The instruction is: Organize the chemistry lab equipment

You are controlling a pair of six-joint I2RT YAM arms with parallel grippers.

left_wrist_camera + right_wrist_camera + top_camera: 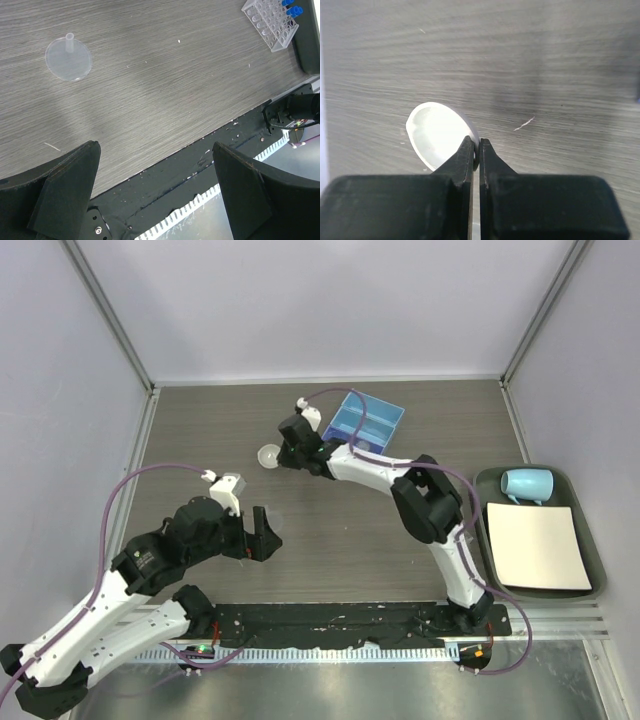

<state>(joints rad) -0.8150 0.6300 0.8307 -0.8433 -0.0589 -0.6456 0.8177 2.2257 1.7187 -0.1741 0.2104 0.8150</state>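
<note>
A small white round dish [267, 454] is held above the middle left of the table. My right gripper [284, 456] reaches over to it and is shut on its rim; in the right wrist view the jaws [476, 146] pinch the tilted dish [437, 132] at its right edge. The blue three-compartment tray [365, 422] lies behind the right wrist. My left gripper [262, 536] is open and empty over bare table. Its wrist view [155, 150] shows a clear round funnel-like piece [68, 59] and the clear tube rack [270, 22] holding blue-capped tubes [292, 7].
A dark green tray [592, 562] at the right edge holds a white sheet [537, 546] and a pale blue mug [527, 484]. The black base strip [340, 622] runs along the near edge. Grey walls enclose the table.
</note>
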